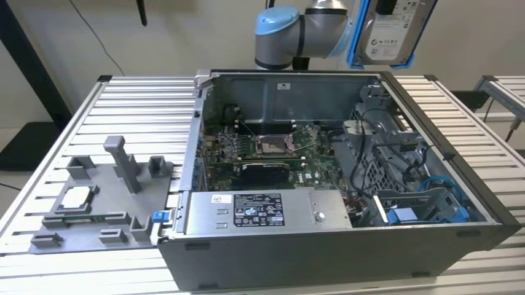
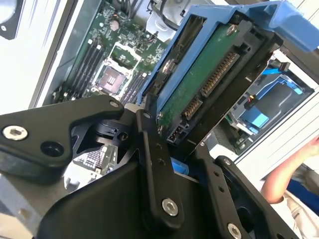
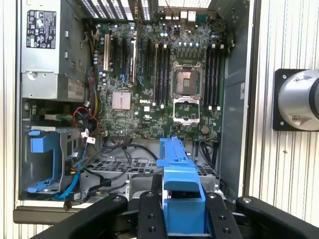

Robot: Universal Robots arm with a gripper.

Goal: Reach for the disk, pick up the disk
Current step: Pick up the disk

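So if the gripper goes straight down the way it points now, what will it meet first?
Probably the grey metal cage inside the open computer case, beside the motherboard. The gripper holds the disk high above the case, so depth is uncertain.

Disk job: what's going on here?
The arm's gripper is shut on the disk and holds it in the air above the open computer case, as the exterior view shows. In the second wrist view the black fingers clamp the drive by its blue bracket, connector end toward the camera. The blue drive bay sits in the case below.
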